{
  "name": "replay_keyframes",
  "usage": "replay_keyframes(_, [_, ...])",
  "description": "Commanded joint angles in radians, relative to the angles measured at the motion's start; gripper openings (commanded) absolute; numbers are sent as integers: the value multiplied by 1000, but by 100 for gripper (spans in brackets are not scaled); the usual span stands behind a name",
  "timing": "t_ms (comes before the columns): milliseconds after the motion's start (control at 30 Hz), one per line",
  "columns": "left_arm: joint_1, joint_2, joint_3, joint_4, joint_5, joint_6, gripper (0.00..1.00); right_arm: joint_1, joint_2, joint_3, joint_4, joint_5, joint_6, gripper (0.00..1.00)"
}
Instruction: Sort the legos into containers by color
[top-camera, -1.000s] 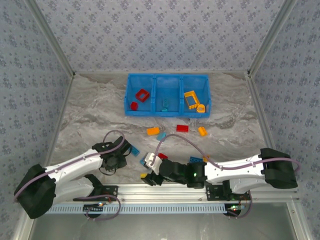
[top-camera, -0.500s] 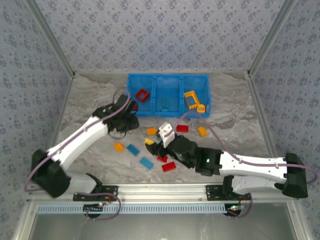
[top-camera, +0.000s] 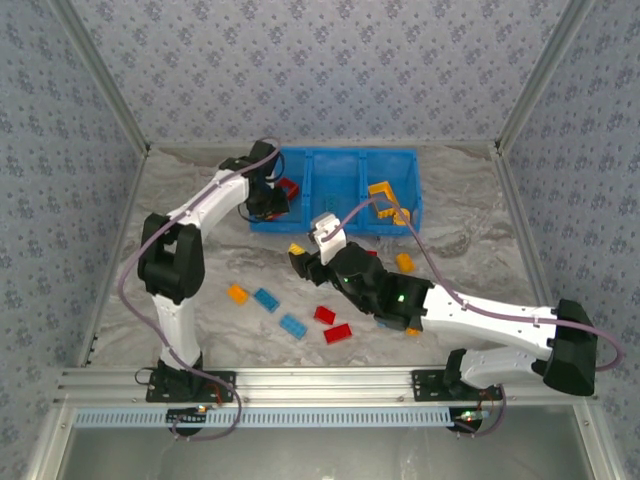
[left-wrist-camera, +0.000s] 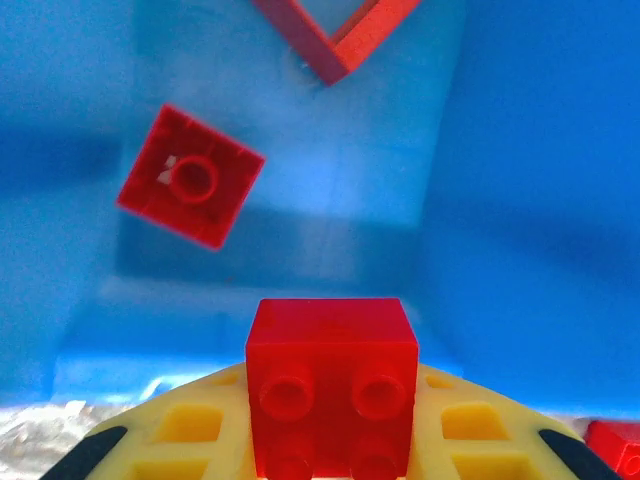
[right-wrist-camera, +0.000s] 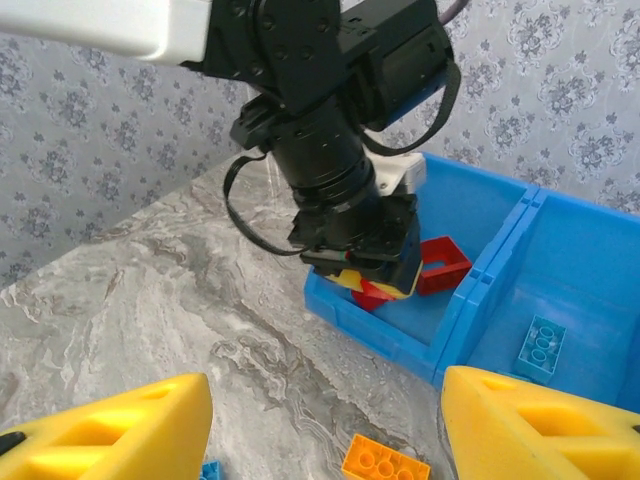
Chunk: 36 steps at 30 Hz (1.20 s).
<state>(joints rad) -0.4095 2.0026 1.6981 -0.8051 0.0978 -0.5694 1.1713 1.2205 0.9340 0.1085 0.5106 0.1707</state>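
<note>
Since the frame half a second back, the left arm has swung from mid-table to the blue bin (top-camera: 262, 222); the left gripper (top-camera: 271, 206) pinches a red brick (left-wrist-camera: 332, 385) above the left compartment (left-wrist-camera: 300, 235), where a red frame (left-wrist-camera: 340, 35) and a red square brick (left-wrist-camera: 190, 190) already lie. The right gripper (right-wrist-camera: 325, 425) hangs spread wide and empty over the table. The step in hand appears to be depositing red, and the next move calls for parting the left jaws so the brick drops inside the wall.
</note>
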Motion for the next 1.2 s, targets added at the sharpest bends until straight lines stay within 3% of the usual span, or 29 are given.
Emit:
replay_keyframes(0, [4, 44, 81, -41, 28, 30, 29, -7, 13, 37, 5, 21, 9, 65])
replay_keyframes(200, [20, 85, 83, -39, 19, 11, 39, -9, 13, 35, -17, 26, 25, 65])
replay_keyframes(367, [16, 21, 63, -38, 20, -4, 52, -22, 5, 25, -49, 41, 44, 68])
replay_keyframes(633, [1, -159, 57, -76, -19, -30, 51, -73, -21, 23, -176, 58, 131, 66])
replay_keyframes(733, [-20, -301, -15, -54, -59, -54, 51, -89, 11, 28, -221, -7, 129, 66])
replay_keyframes(967, [-108, -783, -373, -52, -200, -197, 55, -58, 268, 180, -341, -364, -43, 67])
replay_keyframes(1167, [-118, -1247, -608, -227, -232, -326, 56, 11, 535, 386, -350, -412, -1, 69])
